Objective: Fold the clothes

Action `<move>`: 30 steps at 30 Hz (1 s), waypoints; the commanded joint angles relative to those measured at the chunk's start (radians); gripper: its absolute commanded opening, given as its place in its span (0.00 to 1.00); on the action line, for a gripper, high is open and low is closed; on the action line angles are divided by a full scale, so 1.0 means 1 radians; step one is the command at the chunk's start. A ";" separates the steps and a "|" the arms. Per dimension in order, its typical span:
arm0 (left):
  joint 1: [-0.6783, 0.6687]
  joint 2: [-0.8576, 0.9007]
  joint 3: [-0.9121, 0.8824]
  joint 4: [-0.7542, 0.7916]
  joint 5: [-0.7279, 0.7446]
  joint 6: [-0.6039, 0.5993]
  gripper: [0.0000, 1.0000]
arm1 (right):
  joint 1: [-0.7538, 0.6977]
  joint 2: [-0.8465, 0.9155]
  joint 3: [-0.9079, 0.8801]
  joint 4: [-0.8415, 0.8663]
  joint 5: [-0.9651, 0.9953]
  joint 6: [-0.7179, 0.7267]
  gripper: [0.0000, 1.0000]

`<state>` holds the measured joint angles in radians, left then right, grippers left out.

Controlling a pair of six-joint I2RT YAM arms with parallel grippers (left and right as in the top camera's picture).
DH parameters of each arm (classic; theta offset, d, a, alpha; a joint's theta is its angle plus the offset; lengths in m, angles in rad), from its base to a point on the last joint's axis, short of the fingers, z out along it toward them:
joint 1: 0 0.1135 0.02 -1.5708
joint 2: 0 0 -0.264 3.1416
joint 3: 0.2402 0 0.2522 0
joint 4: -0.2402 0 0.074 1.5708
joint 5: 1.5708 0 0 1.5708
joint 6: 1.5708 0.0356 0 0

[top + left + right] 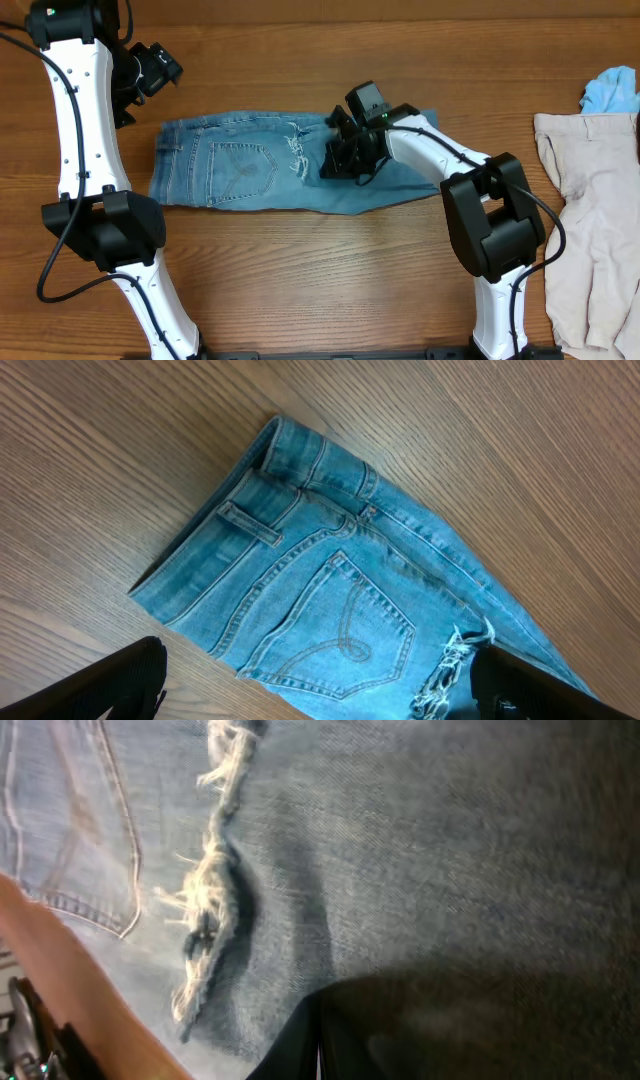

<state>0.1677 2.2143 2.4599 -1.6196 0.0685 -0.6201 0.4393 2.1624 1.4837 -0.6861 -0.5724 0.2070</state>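
Note:
A pair of light blue jeans (240, 165) lies flat across the middle of the table, with the waistband to the left and a back pocket and a frayed rip showing. My right gripper (345, 155) is low on the denim just right of the rip. In the right wrist view its fingers (318, 1040) are pressed together on the jeans fabric (400, 850). My left gripper (150, 70) hovers above the table behind the waistband. It is open and empty, and its fingers (315, 680) are spread wide.
Beige trousers (590, 220) lie crumpled at the right edge of the table. A light blue cloth (612, 90) lies behind them. Bare wooden table (300, 270) lies in front of the jeans.

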 commanded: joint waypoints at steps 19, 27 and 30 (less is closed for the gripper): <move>-0.005 -0.009 0.009 0.000 0.003 0.019 1.00 | -0.002 0.035 0.137 0.185 -0.005 0.086 0.07; -0.005 -0.009 0.009 0.001 0.003 0.019 1.00 | -0.010 0.125 0.146 0.255 -0.032 0.086 0.29; -0.005 -0.009 0.009 0.000 0.003 0.019 1.00 | -0.068 0.066 0.232 0.225 -0.169 0.086 0.37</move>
<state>0.1677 2.2143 2.4599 -1.6199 0.0685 -0.6205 0.4259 2.2887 1.6234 -0.4450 -0.6258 0.2913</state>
